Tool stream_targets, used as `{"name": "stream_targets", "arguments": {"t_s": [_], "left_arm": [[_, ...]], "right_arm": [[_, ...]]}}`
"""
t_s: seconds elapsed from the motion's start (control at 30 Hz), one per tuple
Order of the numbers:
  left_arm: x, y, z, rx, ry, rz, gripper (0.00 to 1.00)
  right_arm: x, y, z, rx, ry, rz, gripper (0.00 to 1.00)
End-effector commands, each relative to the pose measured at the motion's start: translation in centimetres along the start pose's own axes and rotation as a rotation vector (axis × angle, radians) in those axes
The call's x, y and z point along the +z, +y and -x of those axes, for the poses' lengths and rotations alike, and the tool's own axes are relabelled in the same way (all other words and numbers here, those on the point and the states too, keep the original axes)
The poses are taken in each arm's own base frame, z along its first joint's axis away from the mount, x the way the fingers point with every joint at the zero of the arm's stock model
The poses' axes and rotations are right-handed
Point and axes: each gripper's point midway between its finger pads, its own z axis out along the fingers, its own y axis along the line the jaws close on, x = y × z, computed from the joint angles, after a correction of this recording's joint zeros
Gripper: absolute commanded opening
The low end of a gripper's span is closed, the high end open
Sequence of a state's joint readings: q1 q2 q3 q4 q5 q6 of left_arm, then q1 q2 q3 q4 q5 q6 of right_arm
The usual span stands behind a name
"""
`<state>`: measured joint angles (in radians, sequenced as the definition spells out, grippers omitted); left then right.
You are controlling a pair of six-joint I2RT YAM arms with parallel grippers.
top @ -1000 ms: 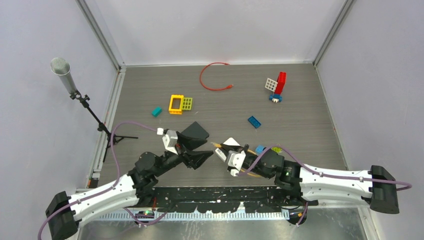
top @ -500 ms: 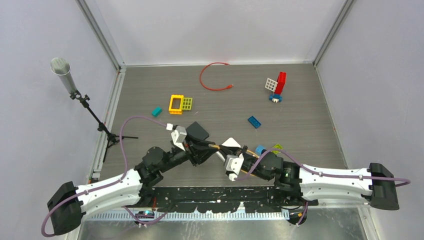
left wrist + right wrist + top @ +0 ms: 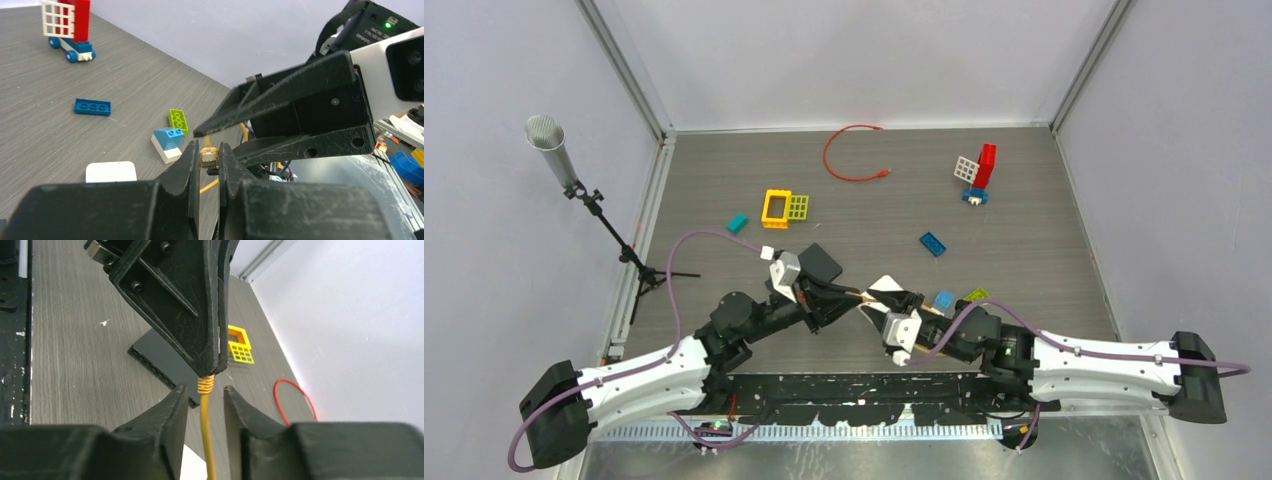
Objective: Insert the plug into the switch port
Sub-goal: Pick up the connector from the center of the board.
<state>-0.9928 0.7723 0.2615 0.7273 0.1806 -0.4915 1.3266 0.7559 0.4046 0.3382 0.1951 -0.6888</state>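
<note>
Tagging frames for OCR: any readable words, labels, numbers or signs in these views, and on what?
None readable in any view.
Black switch: no label shows.
White box: top is blank.
Blue brick: no print.
Yellow plug: no marking visible.
Camera housing with a green light: no lettering legible.

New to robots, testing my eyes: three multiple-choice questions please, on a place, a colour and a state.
1. Where does the red cable lie? A) far side of the table B) near edge C) right edge
2. What colour is the cord on the plug? A) green B) yellow C) white
3. Which gripper is shut on the plug? A) right B) neither C) left

1 A, far end overhead. 2 B, yellow in both wrist views. 3 C, left gripper pinches it; right gripper stands open.
</note>
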Motion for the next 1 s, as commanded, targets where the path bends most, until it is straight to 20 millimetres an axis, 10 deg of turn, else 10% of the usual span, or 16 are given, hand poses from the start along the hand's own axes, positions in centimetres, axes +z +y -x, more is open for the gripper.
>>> {"name": "stream_targets", "arguments": {"t_s": [0.0,0.13,0.4,0.97], "left_arm": [[-0.1,-2.6,2.1,0.096,-0.062,-0.132,0.00],[-1.5,-4.0,0.7,0.221,-0.042,-0.250,0.00],[-4.4,-7.1,-2.4,0.457,0.031,-0.532,0.00],[-5.2,-7.4,-2.5,0.490,0.032,-0.553,0.00]], "right_arm": [[-1.1,-0.5,2.9,0.130,-0.082,0.019,0.44],[-2.8,-1.2,4.2,0.414,-0.124,-0.015,0.55],[-5.7,4.3,7.7,0.545,-0.229,0.344,0.58],[-2.1,5.4,5.1,0.563,-0.230,0.251,0.55]]}}
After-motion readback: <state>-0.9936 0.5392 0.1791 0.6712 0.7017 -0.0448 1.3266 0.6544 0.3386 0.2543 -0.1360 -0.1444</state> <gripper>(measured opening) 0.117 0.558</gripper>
